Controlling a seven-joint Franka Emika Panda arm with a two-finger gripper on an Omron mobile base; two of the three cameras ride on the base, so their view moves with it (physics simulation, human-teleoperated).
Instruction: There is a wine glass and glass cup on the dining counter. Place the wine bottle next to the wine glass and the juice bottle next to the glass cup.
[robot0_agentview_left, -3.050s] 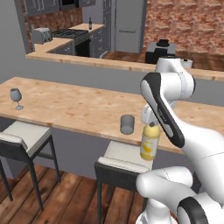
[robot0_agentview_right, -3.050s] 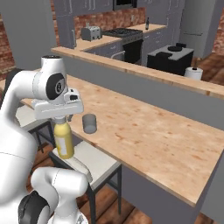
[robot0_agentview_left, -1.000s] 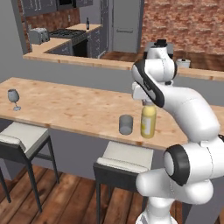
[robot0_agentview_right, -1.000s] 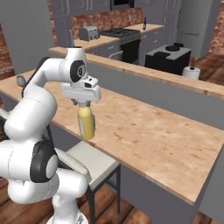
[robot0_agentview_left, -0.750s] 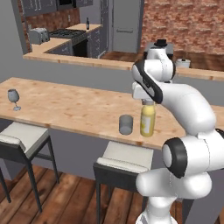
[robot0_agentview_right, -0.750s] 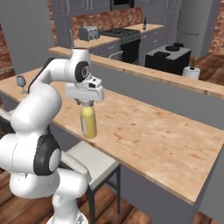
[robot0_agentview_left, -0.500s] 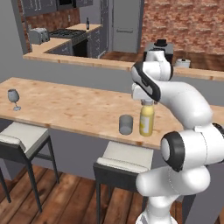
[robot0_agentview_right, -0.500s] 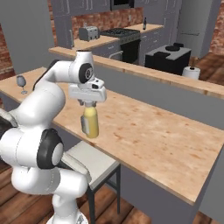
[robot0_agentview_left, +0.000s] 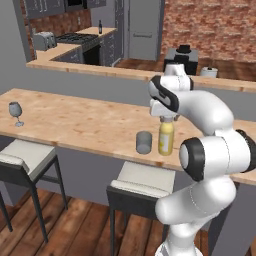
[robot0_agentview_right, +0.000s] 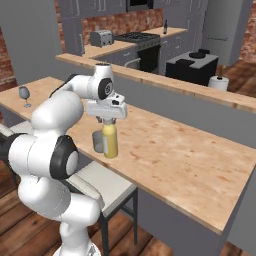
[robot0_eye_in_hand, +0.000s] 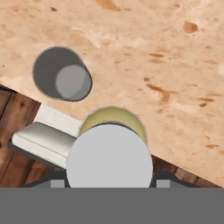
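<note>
Light-wood slab worktop (robot0_agentview_left: 75, 120) spans mid-frame. Stout yellow juice bottle (robot0_agentview_left: 166, 137) is now held upright just above the worktop, just right of the grey glass cup (robot0_agentview_left: 144, 142), near the front edge; earlier it hung below that edge. Pincer (robot0_agentview_left: 166, 119) stays clenched on its pale cap. Placement not yet reached; lowering still under way. Clear stemmed wine glass (robot0_agentview_left: 16, 112) waits far left.

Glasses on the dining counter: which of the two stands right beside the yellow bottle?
The glass cup, a short grey tumbler with no stem, stands beside the juice bottle near the counter's front edge. The stemmed wine glass stands alone at the far end.
</note>
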